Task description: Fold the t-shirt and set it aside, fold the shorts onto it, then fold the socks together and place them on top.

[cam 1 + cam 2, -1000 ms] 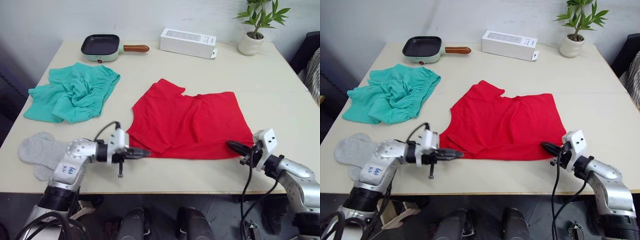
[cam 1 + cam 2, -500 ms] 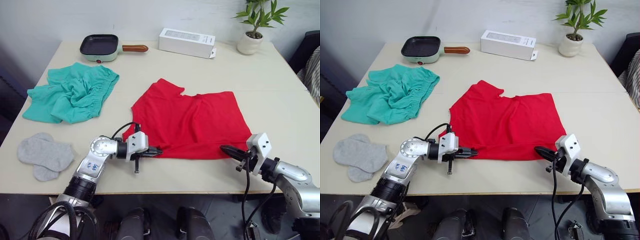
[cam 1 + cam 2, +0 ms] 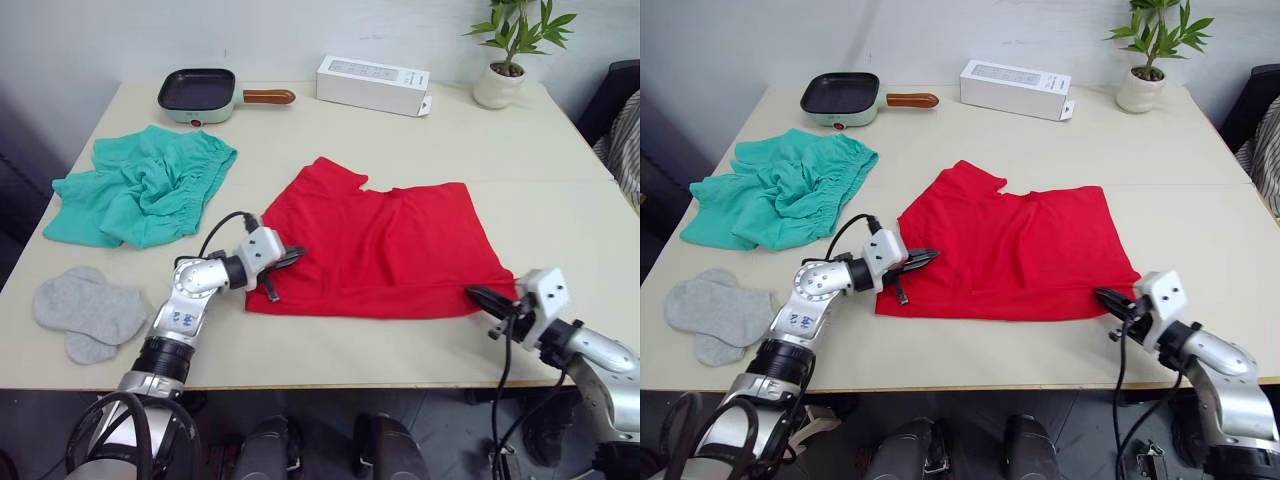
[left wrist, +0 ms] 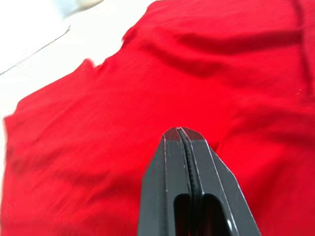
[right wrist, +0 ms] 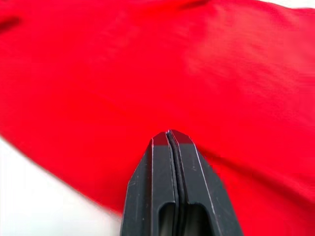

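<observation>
While both arms sit at the shirt's near edge, status:

step: first one, folding the t-shirt; shorts and socks untouched, so task looks early.
t-shirt: spread at desk centre, partly folded along its near edge, one sleeve sticking out toward 11 o'clock.
left pincer: at the shirt's 9 o'clock edge, tips over the red cloth. Wrist view shows the fingers pressed together; can't tell if any cloth is pinched between them.
right pincer: at the shirt's 4 o'clock corner, tips at the hem. Wrist view shows them closed too, resting on or just above the fabric; grip on cloth not confirmed.
shorts: crumpled heap at 10 o'clock, well apart from the shirt.
socks: flat, overlapping, at 8 o'clock near the desk edge.
clutter: small frying pan, white box, potted plant along the far edge, 11 to 1 o'clock.
next move (my read): open both pincers without lifting the shirt, then back the right one off to the right while the left stays at the shirt's 9 o'clock edge.
risk: single-layer pinch slips; loose sleeve bunches under the fold.
</observation>
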